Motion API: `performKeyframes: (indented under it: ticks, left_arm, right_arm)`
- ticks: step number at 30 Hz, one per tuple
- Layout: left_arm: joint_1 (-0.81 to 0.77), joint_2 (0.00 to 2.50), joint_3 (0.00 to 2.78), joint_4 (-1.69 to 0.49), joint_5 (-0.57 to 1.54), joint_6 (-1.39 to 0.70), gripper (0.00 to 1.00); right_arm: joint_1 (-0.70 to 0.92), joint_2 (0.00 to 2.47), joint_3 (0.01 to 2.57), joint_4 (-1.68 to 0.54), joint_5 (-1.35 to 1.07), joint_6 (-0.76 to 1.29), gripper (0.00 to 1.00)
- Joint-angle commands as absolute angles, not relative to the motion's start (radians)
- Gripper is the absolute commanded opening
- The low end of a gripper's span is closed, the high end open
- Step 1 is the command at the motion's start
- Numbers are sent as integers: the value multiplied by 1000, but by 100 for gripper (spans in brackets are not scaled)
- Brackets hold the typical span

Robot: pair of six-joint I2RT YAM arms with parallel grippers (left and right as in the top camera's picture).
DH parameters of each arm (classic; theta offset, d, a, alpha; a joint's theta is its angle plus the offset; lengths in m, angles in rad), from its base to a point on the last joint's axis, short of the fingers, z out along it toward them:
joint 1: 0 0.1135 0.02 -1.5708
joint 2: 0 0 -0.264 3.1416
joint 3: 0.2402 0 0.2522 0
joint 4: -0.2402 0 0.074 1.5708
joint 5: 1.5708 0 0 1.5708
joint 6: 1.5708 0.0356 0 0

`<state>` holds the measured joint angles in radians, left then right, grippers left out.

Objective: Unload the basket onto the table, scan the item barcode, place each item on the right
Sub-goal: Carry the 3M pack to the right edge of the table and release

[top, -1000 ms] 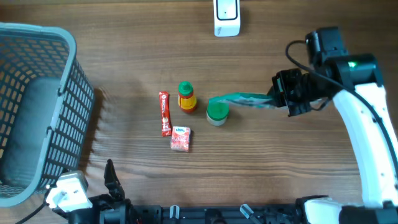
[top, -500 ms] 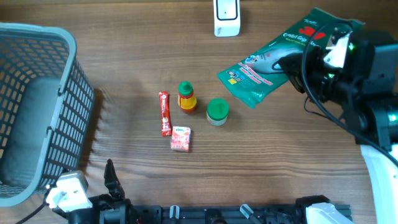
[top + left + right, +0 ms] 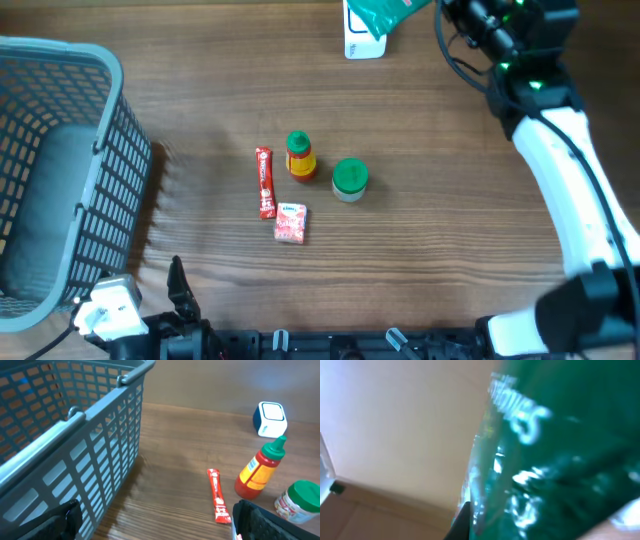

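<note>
The green pouch (image 3: 385, 14) has swung over the scanner (image 3: 362, 45) at the surface's far edge, right end effector (image 3: 452, 10) clamped on it: scan likely underway.

From my overhead feed, a grey basket (image 3: 120, 200) stands at the wooden table's (image 3: 450, 260) left edge, while a red sachet (image 3: 265, 182), sauce bottle (image 3: 299, 155), green-lidded jar (image 3: 349, 180) and pink packet (image 3: 291, 223) cluster mid-table.

Right arm (image 3: 560, 160) extended, jaws clamped; left jaws wide apart.
</note>
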<state>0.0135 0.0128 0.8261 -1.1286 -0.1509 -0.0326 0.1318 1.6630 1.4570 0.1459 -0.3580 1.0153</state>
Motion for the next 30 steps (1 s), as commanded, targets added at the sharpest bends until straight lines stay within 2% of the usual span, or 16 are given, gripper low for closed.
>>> performKeyframes:
  ticks: [1, 3, 4, 6, 9, 14, 18, 24, 27, 30]
  left_arm:
    - [18, 5, 827, -1127, -146, -38, 100]
    - [18, 5, 827, -1127, -146, -38, 100]
    - [18, 5, 827, -1127, -146, -38, 100]
    - [18, 5, 827, -1127, -146, -38, 100]
    - [18, 5, 827, -1127, -146, -38, 100]
    - [18, 5, 827, -1127, -146, -38, 100]
    - [18, 5, 827, -1127, -146, -38, 100]
    - [18, 5, 827, -1127, -146, -38, 100]
    - [18, 5, 827, -1127, -146, -38, 100]
    - [18, 5, 827, -1127, -146, -38, 100]
  right_arm:
    - [131, 1903, 1462, 445, -328, 1054, 4]
    - [131, 2081, 1462, 756, -286, 1135, 4]
    - [132, 2164, 1466, 830, -205, 1229, 4]
    - [139, 2313, 1512, 847, -92, 1349, 4]
    - [160, 2484, 1639, 902, -7, 1348, 4]
    - [207, 2541, 1774, 699, 162, 1319, 4]
    - [231, 2541, 1776, 698, 184, 933, 4]
    - [231, 2458, 1776, 647, 175, 665, 4]
    - [203, 2287, 1776, 406, 233, 600, 4]
    - [111, 2082, 1776, 57, 300, 607, 4]
